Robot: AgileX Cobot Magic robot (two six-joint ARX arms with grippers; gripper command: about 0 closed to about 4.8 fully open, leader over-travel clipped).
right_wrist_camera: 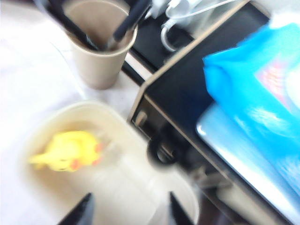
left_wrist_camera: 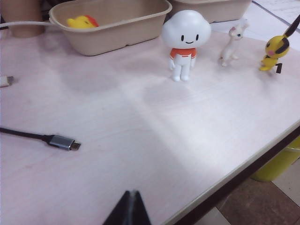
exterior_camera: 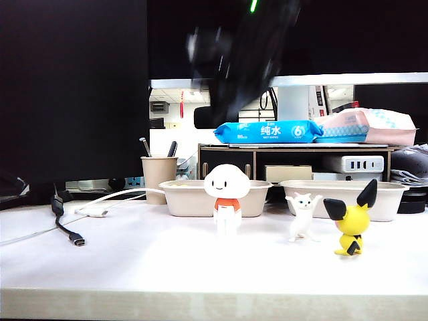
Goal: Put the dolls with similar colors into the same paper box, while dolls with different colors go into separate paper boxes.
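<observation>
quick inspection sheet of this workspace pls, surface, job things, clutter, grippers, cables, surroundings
surface: pale wood-grain table, mostly bare in front.
job's things: yellow duck doll in the left beige pulp-paper tray; white round-headed doll with orange top, tiny white cat doll and yellow black-eared doll on the table; right beige tray behind them.
clutter: beige cup with pens.
grippers: right gripper open, blurred, above the left tray; left gripper shut, over the near table edge.
cables: black cable, white cable.
surroundings: dark shelf unit, blue wipes pack.

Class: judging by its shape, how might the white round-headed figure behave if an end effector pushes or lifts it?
The white round-headed figure probably tips easily: big head, small feet. It looks like rigid, smooth plastic, so possibly slippery.
</observation>
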